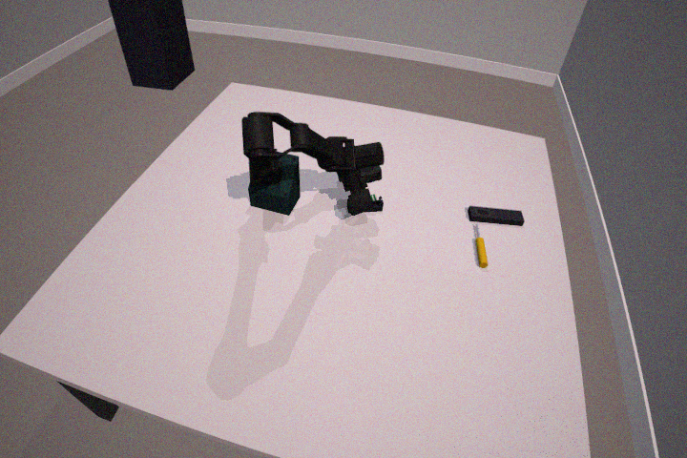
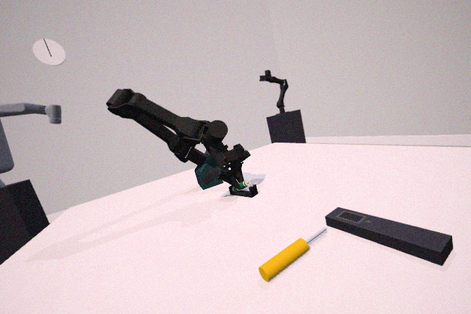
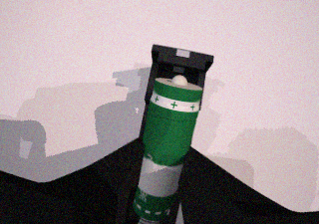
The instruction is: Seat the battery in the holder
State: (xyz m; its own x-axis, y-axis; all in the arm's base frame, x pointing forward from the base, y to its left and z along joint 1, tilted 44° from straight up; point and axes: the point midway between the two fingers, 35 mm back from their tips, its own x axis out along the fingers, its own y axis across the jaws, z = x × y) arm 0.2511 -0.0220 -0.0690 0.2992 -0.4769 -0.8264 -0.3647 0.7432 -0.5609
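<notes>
A green battery [image 3: 171, 134] [image 2: 243, 184] with a white band of plus signs is tilted over the black holder [image 3: 182, 58] [image 2: 242, 192] [image 1: 375, 207], its terminal end raised and pointing to the lip end. The terminal nub shows just short of the lip in the wrist view. The flat end is low in the other end of the holder; its contact with the spring is hidden. My gripper [image 3: 161, 150] [image 2: 237, 185] is shut on the battery, one finger on each side. In the top view the arm hides most of the battery.
A yellow screwdriver [image 1: 481, 252] [image 2: 284, 260] and a long black box [image 1: 495, 215] [image 2: 388, 235] lie on the table [image 1: 409, 334] well away from the holder. A dark teal block [image 1: 275, 186] [image 2: 208, 175] stands at the arm's base.
</notes>
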